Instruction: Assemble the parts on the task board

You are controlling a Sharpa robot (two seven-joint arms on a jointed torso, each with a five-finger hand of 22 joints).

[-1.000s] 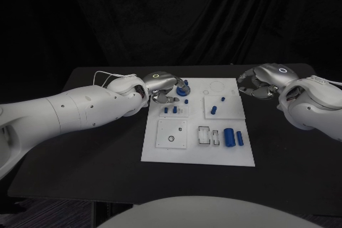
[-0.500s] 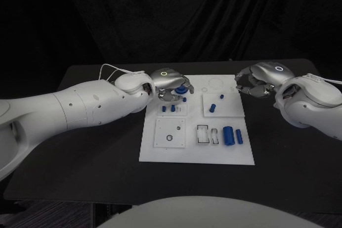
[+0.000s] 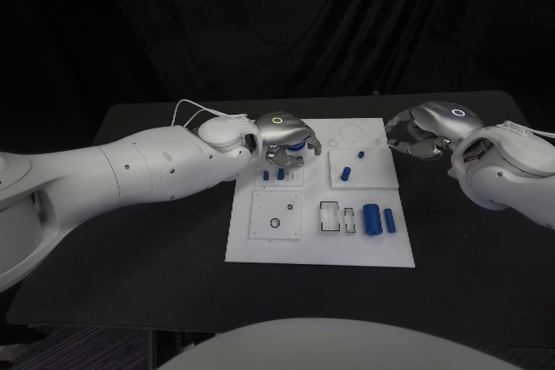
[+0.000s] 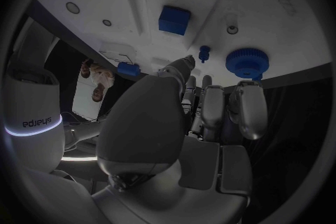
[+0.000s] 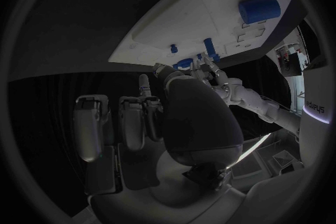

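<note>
The left hand (image 3: 285, 137), fingers apart and holding nothing, is hovering over the blue gear (image 3: 296, 145) near the task board's (image 3: 321, 254) far edge, so a misjudged descent risks knocking it off, while the right hand (image 3: 423, 133) is curling in empty.

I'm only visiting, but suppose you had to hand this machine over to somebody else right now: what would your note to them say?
Left hand: over the far left part of the task board, at the round blue part; whether it grips it cannot be told.
Right hand: by the board's far right edge, fingers curled, nothing seen in it.
Parts: large blue cylinder and smaller one lie near the board's right edge; small blue pegs sit near the left hand.
Done: unclear.
Left: loose parts are yet to be placed.
</note>
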